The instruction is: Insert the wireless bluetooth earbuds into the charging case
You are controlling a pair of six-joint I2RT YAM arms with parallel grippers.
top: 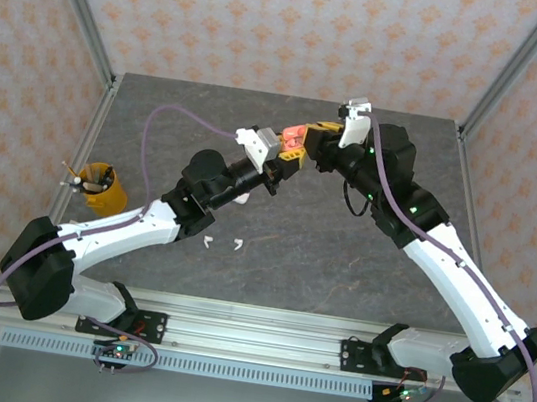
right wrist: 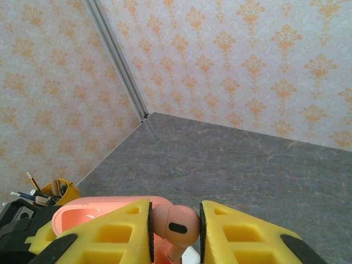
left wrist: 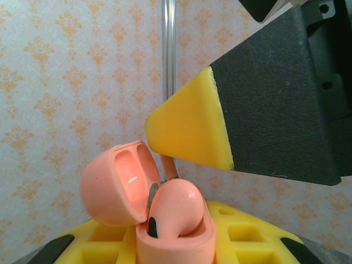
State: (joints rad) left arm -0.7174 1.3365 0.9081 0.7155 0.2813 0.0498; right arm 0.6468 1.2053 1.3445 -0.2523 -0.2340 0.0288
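My left gripper (left wrist: pixel 176 250) is shut on the base of a coral-pink charging case (left wrist: pixel 165 245), held up above the table with its lid (left wrist: pixel 113 187) open. One pink earbud (left wrist: pixel 179 212) sits head-up in the case. My right gripper (right wrist: pixel 176 234) is shut on a second pink earbud (right wrist: pixel 177 224), its stem (left wrist: pixel 169 168) pointing down just above the case beside the seated bud. In the top view both grippers meet over the table's middle at the case (top: pixel 292 138). Two white earbuds (top: pixel 209 243) (top: pixel 239 245) lie on the table near the front.
A yellow cup (top: pixel 100 188) holding pens stands at the table's left side. The grey table (top: pixel 339 272) is ringed by patterned walls and metal posts. Both arms arch over the middle.
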